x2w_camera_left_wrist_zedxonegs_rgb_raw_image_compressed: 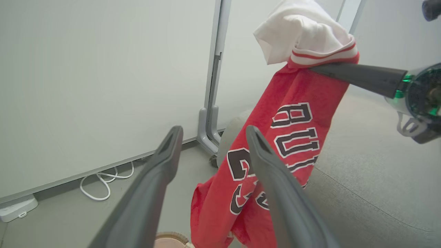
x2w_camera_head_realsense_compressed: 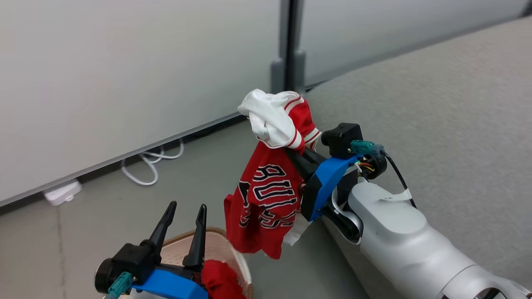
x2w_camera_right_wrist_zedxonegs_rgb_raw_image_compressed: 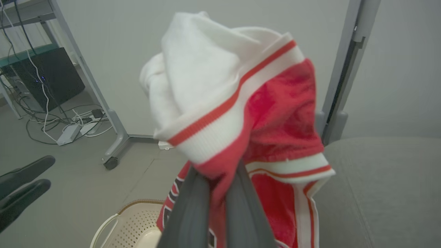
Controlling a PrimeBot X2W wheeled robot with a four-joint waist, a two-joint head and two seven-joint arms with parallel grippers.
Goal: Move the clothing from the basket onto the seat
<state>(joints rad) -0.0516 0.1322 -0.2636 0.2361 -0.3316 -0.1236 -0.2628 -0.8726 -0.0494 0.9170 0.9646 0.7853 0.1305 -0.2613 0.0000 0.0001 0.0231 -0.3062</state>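
While my right gripper (x2w_camera_head_realsense_compressed: 297, 155) clamps the red jersey (x2w_camera_head_realsense_compressed: 266, 195) between its fingers, black-and-white lettering starting BU hanging below them, my left gripper (x2w_camera_head_realsense_compressed: 187, 205) spread empty over the basket (x2w_camera_head_realsense_compressed: 218, 231)

clothing (x2w_camera_head_realsense_compressed: 266, 195): red, white, striped trim | basket (x2w_camera_right_wrist_zedxonegs_rgb_raw_image_compressed: 131, 224): cream | seat (x2w_camera_head_realsense_compressed: 449, 108): grey

Pale wall panels (x2w_camera_head_realsense_compressed: 124, 83) across back, plain, evenly lit, no hard shadows. Grey metal post (x2w_camera_head_realsense_compressed: 291, 41) splits two panels and runs down to floor. Floor (x2w_camera_head_realsense_compressed: 104, 232) smooth grey. White cable (x2w_camera_head_realsense_compressed: 145, 166) looped at foot of panel, small white box (x2w_camera_head_realsense_compressed: 62, 192) against wall base further left. Right wrist view: post leg ends in dark castor (x2w_camera_right_wrist_zedxonegs_rgb_raw_image_compressed: 111, 162). Black computer case (x2w_camera_right_wrist_zedxonegs_rgb_raw_image_compressed: 48, 79) under shelf frame (x2w_camera_right_wrist_zedxonegs_rgb_raw_image_compressed: 31, 17). Tangle of cables (x2w_camera_right_wrist_zedxonegs_rgb_raw_image_compressed: 38, 117) and power strip (x2w_camera_right_wrist_zedxonegs_rgb_raw_image_compressed: 70, 132) on floor nearby.
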